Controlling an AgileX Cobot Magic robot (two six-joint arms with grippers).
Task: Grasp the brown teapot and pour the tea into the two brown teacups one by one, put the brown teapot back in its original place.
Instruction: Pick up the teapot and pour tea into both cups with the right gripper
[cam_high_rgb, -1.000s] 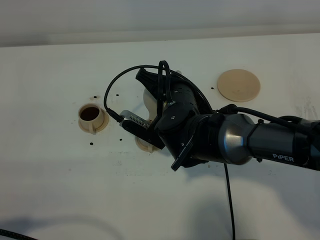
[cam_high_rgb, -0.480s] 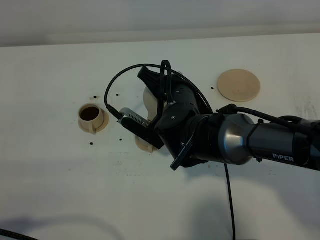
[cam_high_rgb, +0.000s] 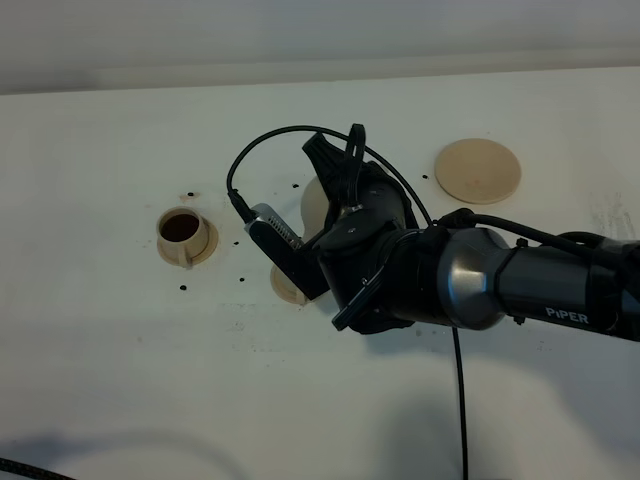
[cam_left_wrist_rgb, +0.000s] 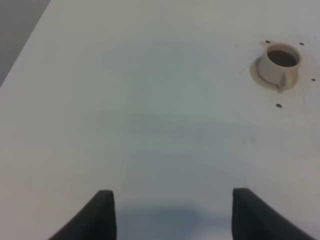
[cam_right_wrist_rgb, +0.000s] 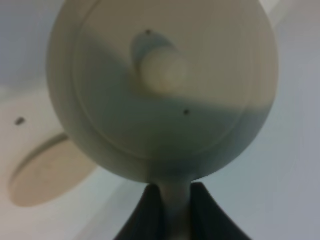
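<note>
The brown teapot (cam_high_rgb: 313, 203) hangs above the middle of the table, mostly hidden by my right arm. My right gripper (cam_high_rgb: 332, 178) is shut on its handle. In the right wrist view the teapot (cam_right_wrist_rgb: 162, 90) fills the frame lid-on, and the right gripper (cam_right_wrist_rgb: 170, 202) pinches the handle. One brown teacup (cam_high_rgb: 183, 232) stands on its saucer at the left with dark tea in it; it also shows in the left wrist view (cam_left_wrist_rgb: 280, 62). The other teacup (cam_high_rgb: 287, 285) peeks out under my wrist camera. The round tan coaster (cam_high_rgb: 478, 170) lies bare at the back right. My left gripper (cam_left_wrist_rgb: 172, 215) is open over bare table.
The white table (cam_high_rgb: 120, 360) carries several small dark specks around the cups. A black cable (cam_high_rgb: 461, 400) trails from my right arm toward the front edge. A flat tan disc (cam_right_wrist_rgb: 47, 175) shows beside the teapot in the right wrist view.
My right wrist has rolled and shifted slightly right with the teapot in its grip. The cups and coaster stay where they were.
</note>
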